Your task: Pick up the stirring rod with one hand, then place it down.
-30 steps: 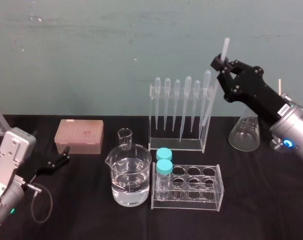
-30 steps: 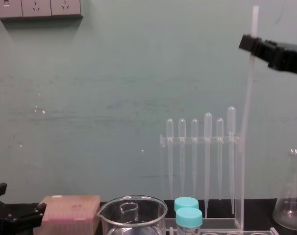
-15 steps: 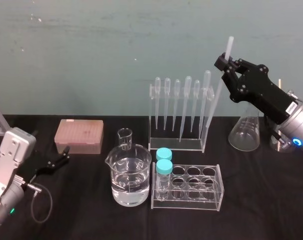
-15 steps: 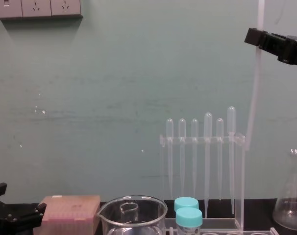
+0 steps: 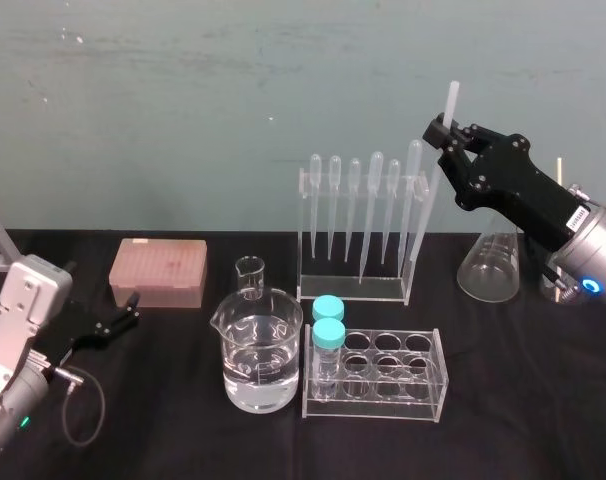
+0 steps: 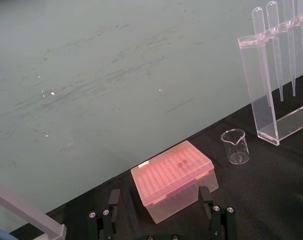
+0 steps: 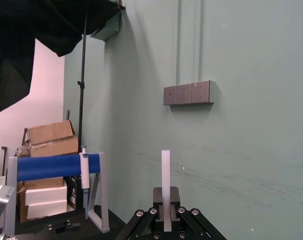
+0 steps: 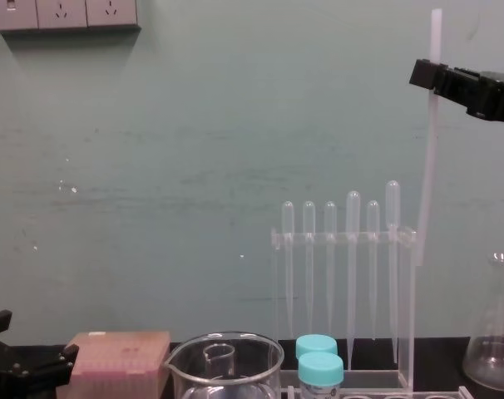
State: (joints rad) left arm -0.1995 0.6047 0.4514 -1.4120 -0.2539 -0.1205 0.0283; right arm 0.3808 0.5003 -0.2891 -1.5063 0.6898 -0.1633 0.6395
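Observation:
The stirring rod [image 5: 450,103] is a long translucent-white stick held almost upright in the air, just right of the pipette rack [image 5: 355,290]. My right gripper [image 5: 445,132] is shut on it near its upper end. In the chest view the stirring rod [image 8: 425,183] hangs from the right gripper [image 8: 431,75], and its lower end sits a little below the rack's top bar, clear of the table. The right wrist view shows the rod [image 7: 165,175] rising from between the closed jaws. My left gripper [image 5: 123,318] rests low at the left, open and holding nothing.
On the black table stand a water-filled beaker [image 5: 263,355], a small beaker [image 5: 250,277], a clear tube rack [image 5: 423,385] with two blue-capped tubes [image 5: 328,322], a pink tip box [image 5: 158,272] and a conical flask [image 5: 489,265]. Several pipettes hang in the pipette rack.
The right gripper with the rod rose and shifted slightly right, then came back down a little. The left arm has not moved.

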